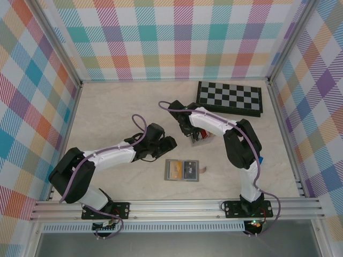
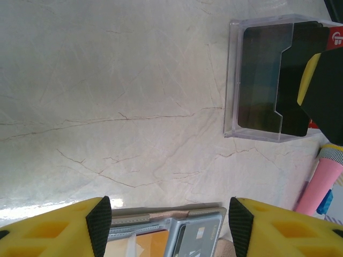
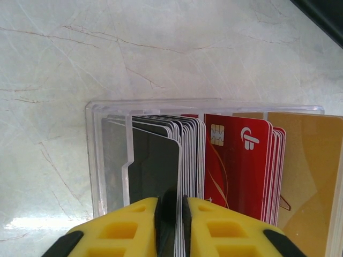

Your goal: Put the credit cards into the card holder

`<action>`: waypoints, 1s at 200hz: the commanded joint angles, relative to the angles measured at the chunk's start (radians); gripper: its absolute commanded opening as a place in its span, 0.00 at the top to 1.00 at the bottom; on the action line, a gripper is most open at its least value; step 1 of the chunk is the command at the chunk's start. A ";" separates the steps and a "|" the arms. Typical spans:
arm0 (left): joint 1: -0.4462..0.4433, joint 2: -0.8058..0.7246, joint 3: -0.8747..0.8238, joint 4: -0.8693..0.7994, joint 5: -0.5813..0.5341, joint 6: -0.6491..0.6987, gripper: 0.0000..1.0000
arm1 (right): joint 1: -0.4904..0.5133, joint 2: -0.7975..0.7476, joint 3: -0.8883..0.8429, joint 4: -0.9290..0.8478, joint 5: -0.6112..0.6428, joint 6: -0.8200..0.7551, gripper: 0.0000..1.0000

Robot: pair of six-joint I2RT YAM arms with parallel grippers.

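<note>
Top view: I see both arms reaching toward the middle of the table (image 1: 118, 107). The card holder (image 1: 182, 170) lies flat and open near the front edge, between the 2 arms. It shows an orange panel on its left half and a dark card on its right half. A checkerboard (image 1: 229, 98) sits at the back right, well apart from the rest.

Right gripper (image 1: 194, 135): from above it sits at a clear rack (image 1: 203, 140), just behind the holder. There the contents read as no more than a red smudge. The right wrist view resolves them: the credit cards (image 3: 236, 160) stand on edge in the rack, grey and black at left, then a white-edged stack, red ones with a chip, and a tan one at right. The yellow fingers are drawn in to a narrow slit, still closing around the near edge of a dark card (image 3: 155, 166). I cannot tell whether a neighbouring white card is between them too.

Left gripper (image 1: 170, 143): the top view does not let me read its jaws. In the left wrist view the 2 black pads (image 2: 101, 222) stand wide apart with nothing between them. The holder's far edge lies below the gap, touching neither pad. The same view shows the rack from the side at upper right, with a yellow and black finger of the other arm in front of it, and a pink object (image 2: 320, 184) at the right edge.
</note>
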 commanded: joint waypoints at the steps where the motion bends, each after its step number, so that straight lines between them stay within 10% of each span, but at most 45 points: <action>1: 0.010 -0.028 -0.014 -0.004 0.013 0.001 0.38 | -0.003 -0.040 0.009 -0.030 0.031 -0.001 0.84; 200: 0.011 -0.054 -0.012 -0.004 0.029 0.015 0.38 | -0.054 -0.212 -0.048 0.011 -0.217 0.071 0.96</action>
